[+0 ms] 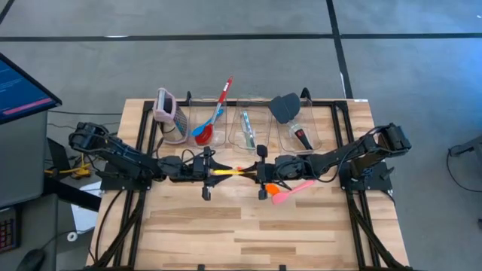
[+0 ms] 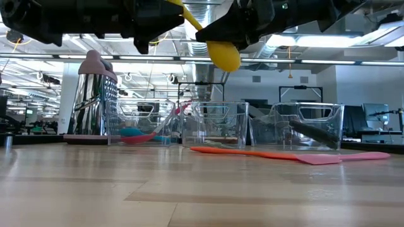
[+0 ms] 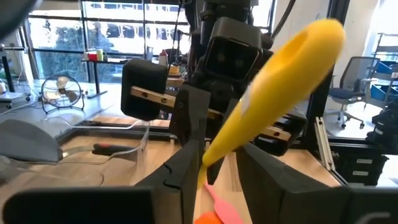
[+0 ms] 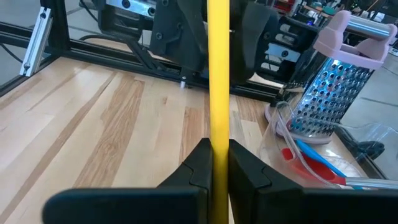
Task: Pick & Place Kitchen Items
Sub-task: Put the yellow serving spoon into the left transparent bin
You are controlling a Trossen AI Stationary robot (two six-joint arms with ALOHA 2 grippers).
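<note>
- Currently both my arms meet over the middle of the table (image 1: 248, 226), holding a yellow spoon (image 1: 228, 172) between them, raised above the wood.
- My right gripper (image 4: 216, 163) is clamped tight on the spoon's handle; the handle runs straight out from between its fingers toward the left arm.
- My left gripper (image 3: 219, 163) sits at the spoon's other end. Its fingers (image 3: 186, 155) flank the handle near its end, partly parted; I cannot tell whether they touch it.
- From table height, the yellow bowl (image 2: 223, 55) hangs under the two grippers, well above the table.
- An orange spatula (image 1: 277, 199) and a pink spatula (image 1: 300, 186) lie flat on the wood, just near-right of the grippers, blades overlapping.
- Three clear bins (image 1: 248, 129) stand in a row along the far side.
- Left bin: a red spoon (image 1: 203, 138) and a blue spoon (image 1: 210, 122), the red one's handle sticking out beyond the far rim.
- Middle bin: a clear-teal utensil (image 1: 245, 120).
- Right bin: a black spatula (image 1: 285, 109) leaning on its far rim, its red-and-black handle (image 1: 303, 137) inside.
- A metal grater (image 1: 167, 114) with a pink top stands left of the bins.
</note>
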